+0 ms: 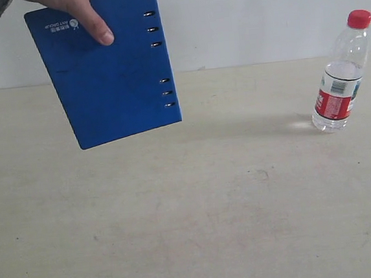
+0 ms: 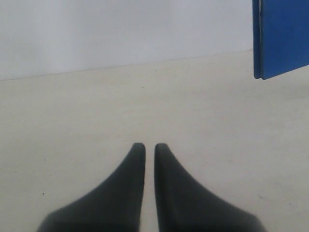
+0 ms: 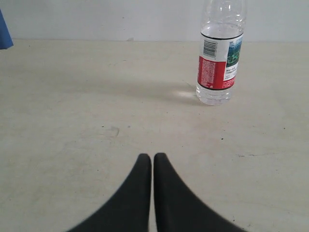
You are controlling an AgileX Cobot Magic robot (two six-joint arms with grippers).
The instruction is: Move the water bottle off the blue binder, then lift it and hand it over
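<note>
A person's hand (image 1: 82, 11) holds the blue binder (image 1: 108, 74) in the air above the table's back left, its metal rings facing right. One corner of the binder (image 2: 281, 38) shows in the left wrist view, and a sliver (image 3: 4, 34) in the right wrist view. The water bottle (image 1: 340, 73) stands upright on the table at the right, red cap on top; its lower part (image 3: 218, 63) is ahead of my right gripper (image 3: 152, 156). That gripper is shut and empty. My left gripper (image 2: 149, 146) is also shut on nothing. Neither gripper shows in the exterior view.
The beige table (image 1: 199, 216) runs back to a white wall (image 1: 259, 15). The bottle casts a faint shadow on the table to its left.
</note>
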